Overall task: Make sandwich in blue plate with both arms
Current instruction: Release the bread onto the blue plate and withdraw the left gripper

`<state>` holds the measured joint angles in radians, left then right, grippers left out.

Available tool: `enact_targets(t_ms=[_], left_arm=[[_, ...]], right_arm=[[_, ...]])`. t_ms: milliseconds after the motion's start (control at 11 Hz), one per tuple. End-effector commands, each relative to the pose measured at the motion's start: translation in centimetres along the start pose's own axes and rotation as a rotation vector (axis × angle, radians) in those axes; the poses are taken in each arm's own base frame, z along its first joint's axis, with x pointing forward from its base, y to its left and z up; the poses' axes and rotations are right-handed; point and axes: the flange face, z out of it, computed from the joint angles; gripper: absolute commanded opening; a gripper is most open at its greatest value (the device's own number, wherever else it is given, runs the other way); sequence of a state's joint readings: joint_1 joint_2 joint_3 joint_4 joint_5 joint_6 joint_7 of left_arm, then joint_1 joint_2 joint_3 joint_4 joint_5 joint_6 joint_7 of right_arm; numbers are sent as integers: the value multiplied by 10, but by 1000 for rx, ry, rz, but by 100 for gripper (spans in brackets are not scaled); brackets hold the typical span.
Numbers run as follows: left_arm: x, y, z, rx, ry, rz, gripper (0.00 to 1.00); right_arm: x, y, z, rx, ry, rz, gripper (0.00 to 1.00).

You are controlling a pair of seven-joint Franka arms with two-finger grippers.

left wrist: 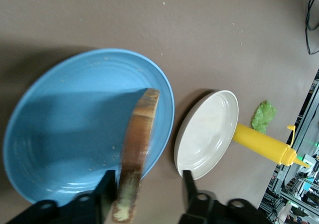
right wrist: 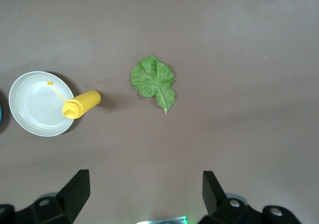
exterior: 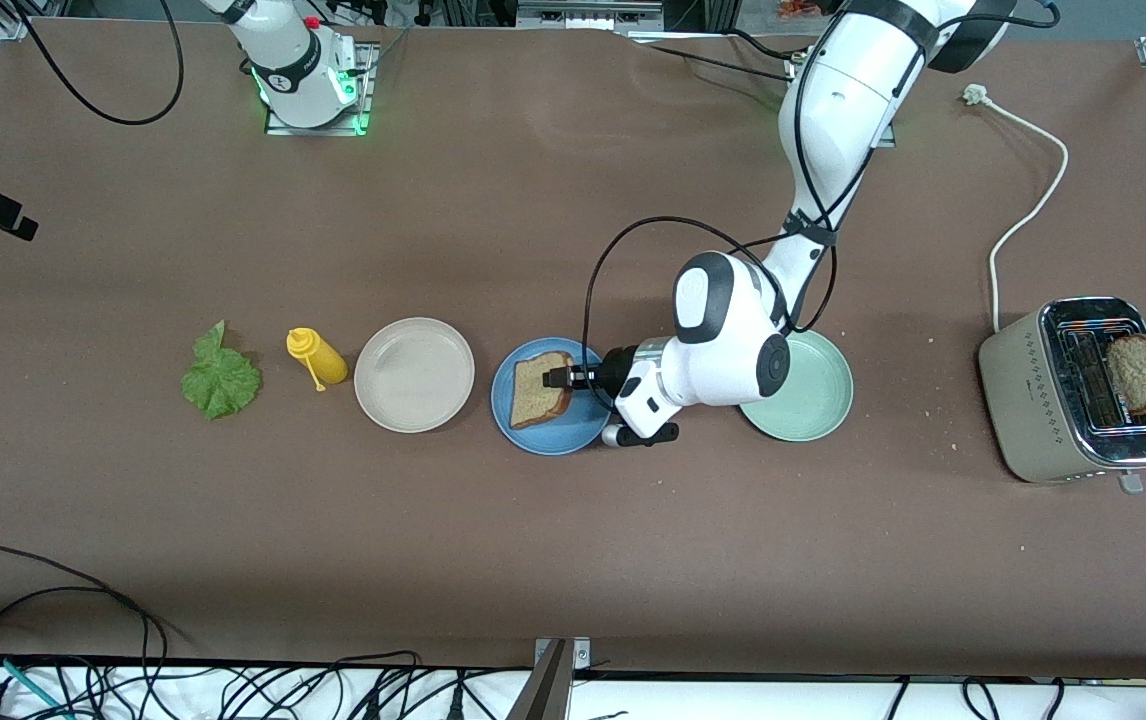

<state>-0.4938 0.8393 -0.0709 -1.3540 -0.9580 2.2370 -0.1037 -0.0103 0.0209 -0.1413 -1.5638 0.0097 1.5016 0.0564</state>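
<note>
One brown bread slice [exterior: 541, 388] is in the blue plate [exterior: 533, 435]. My left gripper [exterior: 558, 378] reaches low over the plate and is open at the slice's edge. In the left wrist view the slice [left wrist: 139, 144] shows edge-on against one finger [left wrist: 105, 194], with a clear gap to the other finger, above the blue plate [left wrist: 65, 134]; the left gripper [left wrist: 147, 179] grips nothing. The green lettuce leaf [exterior: 220, 378] lies on the table toward the right arm's end. My right gripper [right wrist: 144, 184] hangs open and empty, high over the table with the lettuce [right wrist: 153, 80] below.
A yellow squeeze bottle [exterior: 318, 358] lies between the lettuce and a beige plate [exterior: 414, 374]. A mint-green plate [exterior: 813, 400] sits beside the blue plate, partly under the left arm. A toaster [exterior: 1083, 390] at the left arm's end holds another bread slice [exterior: 1140, 372].
</note>
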Motion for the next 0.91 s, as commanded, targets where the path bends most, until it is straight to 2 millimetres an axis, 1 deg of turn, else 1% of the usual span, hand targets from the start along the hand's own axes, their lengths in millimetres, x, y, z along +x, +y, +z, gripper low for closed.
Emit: enact_targets(t_ms=[0,91,183,274,365,456,548,639,730,821], left_arm=[[30,-21,-38,-7,58,-28,100],[36,-25,-50,-9,73,-35,100],[41,-29,-56,-6,82,-43,100],[50,-39,-72,-3,105,-53,100],[58,-47,-93,-2,110,-65,100],[63,-54,-119,-3,97,-79,100],[68,-68,-151,-15,89,-107,100],[67,-85,-195,-33,119,-147,100],[57,-96,-227,-46,141,-177,100],[47,-106,-256,-46,162,-194,100]], right_arm=[[-2,1,-3,21,-5,-13,100],[-2,1,-3,21,-7,-12,100],[-2,1,-2,21,-8,-12,100],[-2,1,-3,21,-7,-12,100],[-2,1,-3,22,-4,-12,100],[-2,1,-3,23,-5,-9,100],[2,1,5,19,-20,-12,100],[7,1,15,19,-41,-10,100],[8,-5,29,14,-70,-51,100],[11,-20,42,-3,-99,-146,100]])
